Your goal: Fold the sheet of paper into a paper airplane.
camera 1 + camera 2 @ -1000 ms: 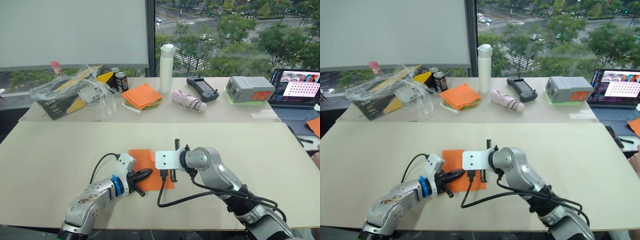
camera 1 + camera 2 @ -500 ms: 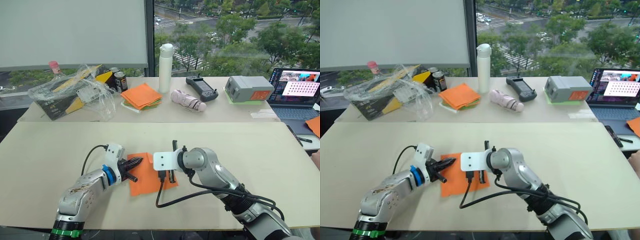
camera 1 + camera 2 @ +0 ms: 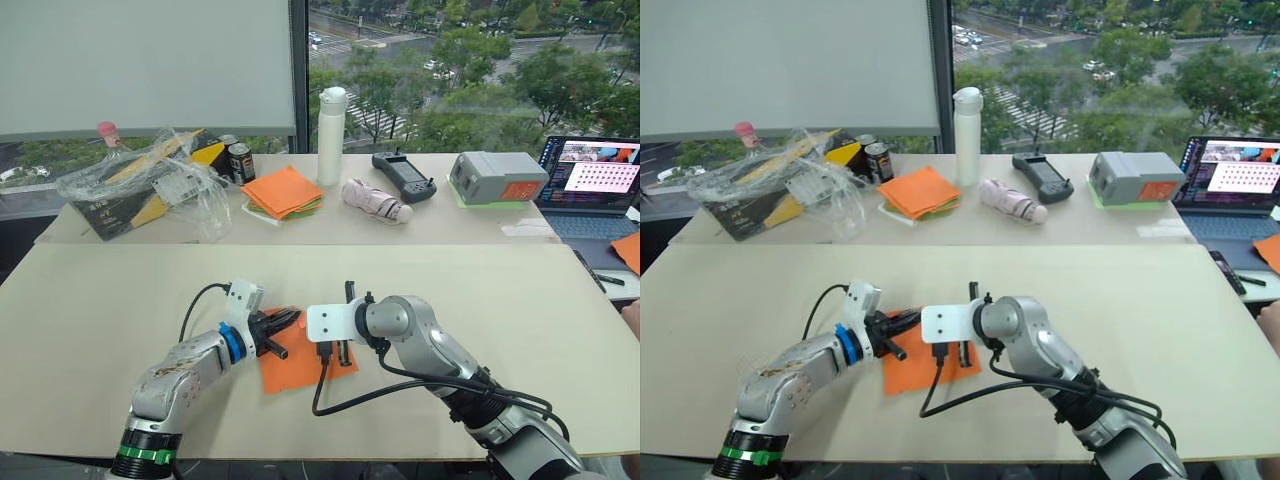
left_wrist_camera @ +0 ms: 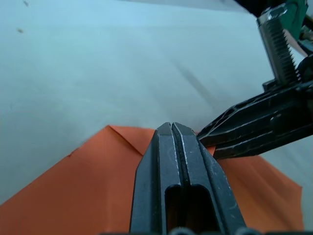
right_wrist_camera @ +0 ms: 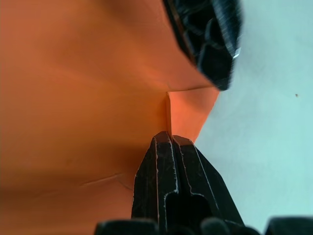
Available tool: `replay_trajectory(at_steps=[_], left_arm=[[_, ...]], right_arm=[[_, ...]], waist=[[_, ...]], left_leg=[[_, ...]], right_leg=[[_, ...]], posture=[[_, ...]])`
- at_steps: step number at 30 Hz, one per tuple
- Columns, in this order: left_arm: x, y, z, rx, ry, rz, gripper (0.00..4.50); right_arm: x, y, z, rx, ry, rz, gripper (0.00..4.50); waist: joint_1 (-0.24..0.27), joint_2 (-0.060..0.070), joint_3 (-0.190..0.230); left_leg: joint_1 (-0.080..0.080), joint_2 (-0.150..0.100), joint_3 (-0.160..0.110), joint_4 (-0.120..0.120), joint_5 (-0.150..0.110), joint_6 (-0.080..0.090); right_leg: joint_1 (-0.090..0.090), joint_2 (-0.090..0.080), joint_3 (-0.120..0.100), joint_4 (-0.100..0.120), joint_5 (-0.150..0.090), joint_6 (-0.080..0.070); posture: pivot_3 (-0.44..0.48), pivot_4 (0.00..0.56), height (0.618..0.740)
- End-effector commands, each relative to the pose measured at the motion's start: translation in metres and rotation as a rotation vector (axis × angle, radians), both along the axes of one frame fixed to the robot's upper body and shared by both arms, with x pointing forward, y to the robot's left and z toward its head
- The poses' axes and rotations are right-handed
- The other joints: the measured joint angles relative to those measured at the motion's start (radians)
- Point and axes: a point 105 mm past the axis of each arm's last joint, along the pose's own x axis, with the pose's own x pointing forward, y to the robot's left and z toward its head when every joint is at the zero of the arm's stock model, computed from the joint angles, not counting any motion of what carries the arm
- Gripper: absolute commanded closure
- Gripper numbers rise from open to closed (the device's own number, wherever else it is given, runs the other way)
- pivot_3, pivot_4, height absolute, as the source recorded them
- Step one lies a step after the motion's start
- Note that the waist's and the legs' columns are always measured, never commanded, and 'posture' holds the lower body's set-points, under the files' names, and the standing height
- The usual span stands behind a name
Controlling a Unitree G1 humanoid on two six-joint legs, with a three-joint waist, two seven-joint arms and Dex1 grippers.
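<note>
Both pincers, left (image 3: 290, 318) and right (image 5: 168, 139), press closed-fingered on the sheet of paper (image 3: 300, 362).

Soft, even daylight enters through the window (image 3: 450, 70) behind; shadows on the surface (image 3: 90, 300) are faint. The right wrist view blurs up close.

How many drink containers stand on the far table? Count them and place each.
2 clearly: the tall white insulated bottle beside the pile of orange sheets, and the dark metal can on that pile's other side. A pink-capped bottle behind the crinkled plastic bag may be a third.
</note>
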Motion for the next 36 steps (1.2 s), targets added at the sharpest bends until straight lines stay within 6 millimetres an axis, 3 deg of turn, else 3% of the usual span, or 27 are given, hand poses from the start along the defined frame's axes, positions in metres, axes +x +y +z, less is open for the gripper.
replay_trajectory(at_steps=[1,12,13,21,28,33,36], left_arm=[[0.002,-0.002,0.001,0.021,-0.020,-0.005,4.50],[0.009,-0.003,-0.013,0.061,-0.010,0.012,4.50],[0.008,-0.004,-0.014,0.061,-0.009,0.010,4.50],[0.007,-0.007,-0.016,0.060,-0.005,0.005,4.50],[0.007,-0.006,-0.017,0.064,-0.002,0.010,4.50],[0.007,-0.006,-0.018,0.062,0.000,0.012,4.50],[0.006,-0.007,-0.019,0.061,0.003,0.011,4.50]], right_arm=[[0.000,0.002,0.006,0.013,-0.023,0.008,4.48],[-0.001,0.000,0.005,0.022,0.000,-0.001,4.48],[-0.001,0.000,0.005,0.023,0.001,-0.003,3.90],[-0.001,-0.002,0.012,0.096,0.068,-0.035,1.22],[-0.016,-0.002,0.035,0.325,0.342,-0.064,1.22],[-0.014,-0.009,0.043,0.414,0.420,-0.127,1.22],[-0.009,-0.015,0.042,0.457,0.453,-0.185,2.41]], waist=[[0.000,0.000,0.000],[0.001,0.000,0.000],[0.001,0.000,0.000],[0.003,0.000,0.000],[0.003,0.000,0.000],[0.004,0.000,0.000],[0.004,0.000,0.000]], left_leg=[[0.000,0.000,0.000,0.000,0.000,0.000],[0.000,0.000,0.000,0.000,0.000,0.000],[0.000,0.000,0.000,0.000,0.000,0.000],[0.000,-0.001,0.000,0.000,0.000,0.000],[0.000,-0.001,0.000,0.000,0.000,0.000],[0.000,-0.001,-0.001,0.000,0.000,0.000],[0.000,-0.001,-0.001,0.000,0.000,0.000]], right_leg=[[0.000,0.000,0.000,0.000,0.000,0.000],[0.000,0.000,0.000,0.000,0.000,0.000],[0.000,0.000,0.000,0.000,0.000,0.000],[0.001,-0.001,0.000,0.000,0.000,0.000],[0.000,-0.001,0.000,0.000,0.000,0.000],[0.000,-0.001,0.000,0.000,0.000,0.000],[0.000,-0.001,0.000,0.000,0.000,0.000]], posture=[[0.000,0.150,0.740],[0.000,0.150,0.740],[0.000,0.150,0.740],[0.000,0.150,0.740],[0.000,0.150,0.740],[0.000,0.150,0.740],[0.000,0.150,0.740]])
